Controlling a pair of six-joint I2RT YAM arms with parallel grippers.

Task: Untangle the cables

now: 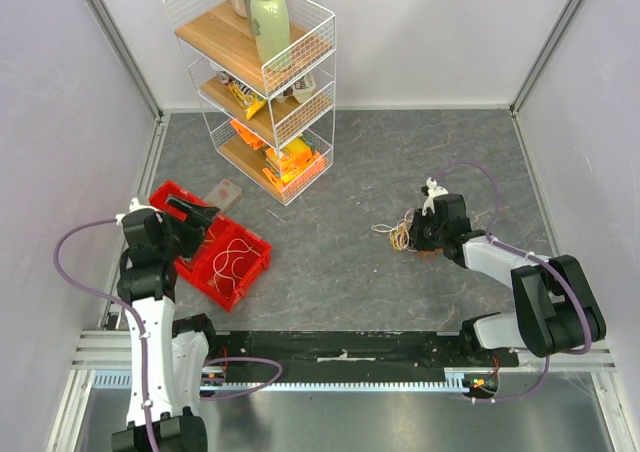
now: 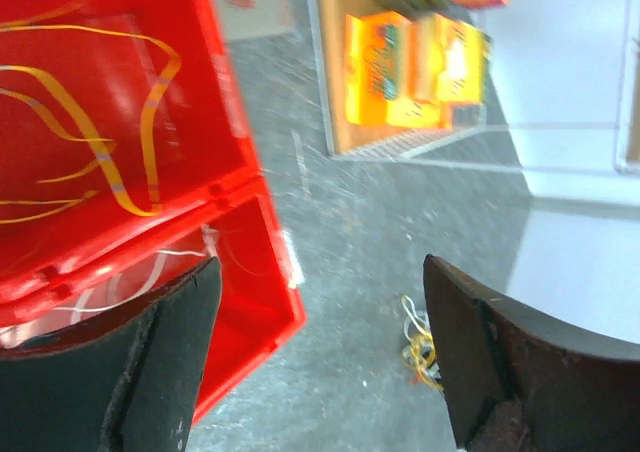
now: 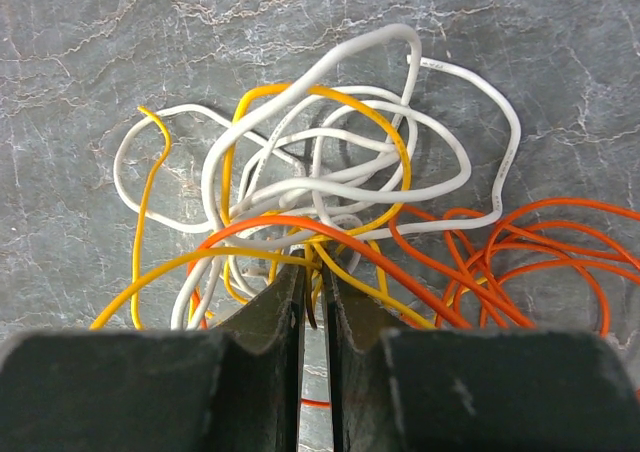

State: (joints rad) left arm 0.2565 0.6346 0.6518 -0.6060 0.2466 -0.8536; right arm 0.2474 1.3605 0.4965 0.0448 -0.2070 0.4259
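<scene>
Cables (image 1: 398, 235) lay tangled on the right of the table (image 1: 350, 272), directly under the right gripper (image 3: 313, 297), its jaws nearly closed on a yellow strand (image 3: 316, 255), while the left gripper (image 2: 315, 272) gaped empty, well apart, over the red bin (image 1: 207, 284).

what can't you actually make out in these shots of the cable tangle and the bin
Right wrist view: the tangle of cables runs off the right edge, and the right tool covers its near strands.
Top view: single wires are too small to trace.
Left wrist view: blurred; the shelf packets are unreadable; the red bin is cut off at the left edge and partly behind the left tool.
</scene>
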